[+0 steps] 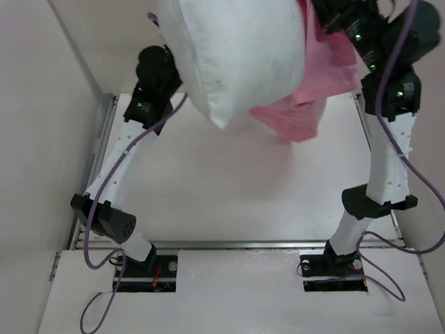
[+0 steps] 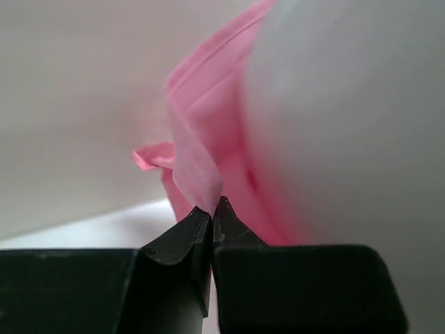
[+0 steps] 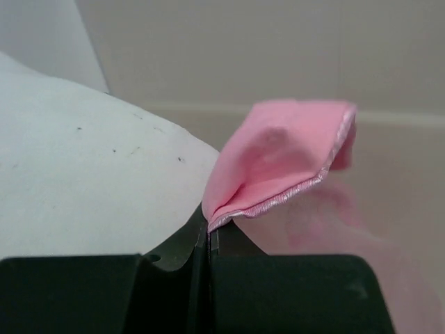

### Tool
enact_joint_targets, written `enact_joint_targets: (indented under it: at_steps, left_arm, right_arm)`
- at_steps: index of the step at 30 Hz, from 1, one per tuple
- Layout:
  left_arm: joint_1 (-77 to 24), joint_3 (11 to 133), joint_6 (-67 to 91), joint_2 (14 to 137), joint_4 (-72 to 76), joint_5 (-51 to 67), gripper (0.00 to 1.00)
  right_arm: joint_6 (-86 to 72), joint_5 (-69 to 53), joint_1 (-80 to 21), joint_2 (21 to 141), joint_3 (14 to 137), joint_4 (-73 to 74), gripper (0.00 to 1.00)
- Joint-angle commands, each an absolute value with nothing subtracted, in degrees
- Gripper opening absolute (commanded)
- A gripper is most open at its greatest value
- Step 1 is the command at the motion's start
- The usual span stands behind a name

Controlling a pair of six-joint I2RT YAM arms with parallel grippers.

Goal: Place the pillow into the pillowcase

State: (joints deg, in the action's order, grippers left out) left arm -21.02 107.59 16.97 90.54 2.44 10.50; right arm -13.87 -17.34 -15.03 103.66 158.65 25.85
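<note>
The white table (image 1: pixel 229 195) spreads below both arms. The pillow (image 1: pixel 236 56) hangs high above it — plump, tilted, one corner pointing down, between the left arm (image 1: pixel 118 167) and the right arm (image 1: pixel 389 160). The pink pillowcase (image 1: pixel 309 104) droops in folds against the pillow's right side, off the table. The left jaws are pressed together on a pinch of pillowcase cloth, the pillow just beside them. The right jaws are likewise closed on the pillowcase's stitched hem — the pillow bulges at their left.
</note>
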Motion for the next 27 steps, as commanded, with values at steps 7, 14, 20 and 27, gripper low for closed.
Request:
enact_joint_targets:
  at_steps: [7,14,20,27]
  left_arm:
    - [-21.62,121.35,20.64,104.39,-9.66,10.12,0.00]
    - [-20.38,123.96,19.26,106.02,-16.97,13.53,0.00]
    - [-29.45,93.88,10.47,77.65,4.34,1.09,0.00]
    - [-17.40,147.96,12.22,109.82,-33.32,1.96,0.00]
  right_arm:
    - [-15.30,-8.81,-21.77,97.65,120.40,38.84,0.00]
    - [-13.36,8.99,-26.64,86.56,116.70,29.18,0.00]
    - [-16.17,14.17,-21.79,110.56,159.39,62.82,0.00]
    - [-12.79,12.10,-32.54,87.17,119.41,29.85,0.00]
